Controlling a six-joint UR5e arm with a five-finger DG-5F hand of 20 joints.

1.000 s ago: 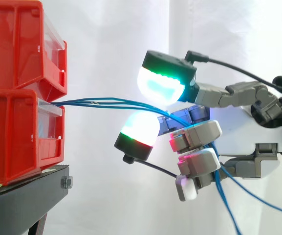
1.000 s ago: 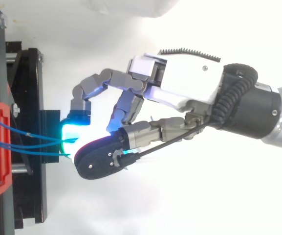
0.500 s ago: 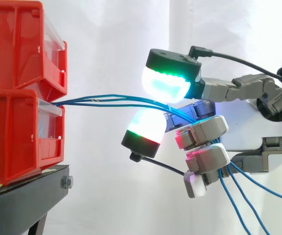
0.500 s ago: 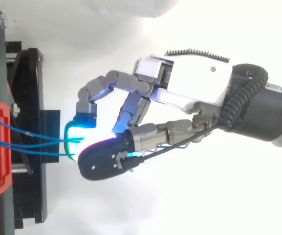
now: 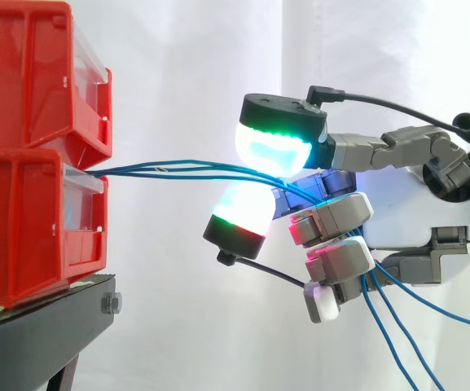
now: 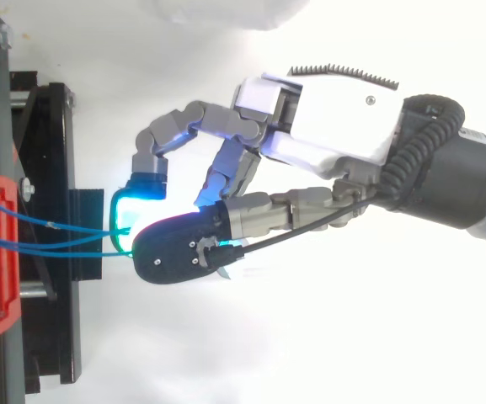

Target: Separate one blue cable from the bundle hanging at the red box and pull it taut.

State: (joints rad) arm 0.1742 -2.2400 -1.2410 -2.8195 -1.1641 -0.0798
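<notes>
**Hand closing tighter than half a second ago**

Against the earlier side view, we are seeing the upper fingertip sinking toward the lower one, so the two are nearly meeting at mid-frame. From above, the wrist is sitting slightly further right. The blue cables are running from the lower red bin at left, level across to the gap between those pads, then trailing out below the curled fingers at lower right. We are reading this as a pinch on the whole bundle: several strands are passing through together, none singled out. We are judging separation unfinished; next we are expecting to need one strand isolated before drawing away rightward.
</notes>
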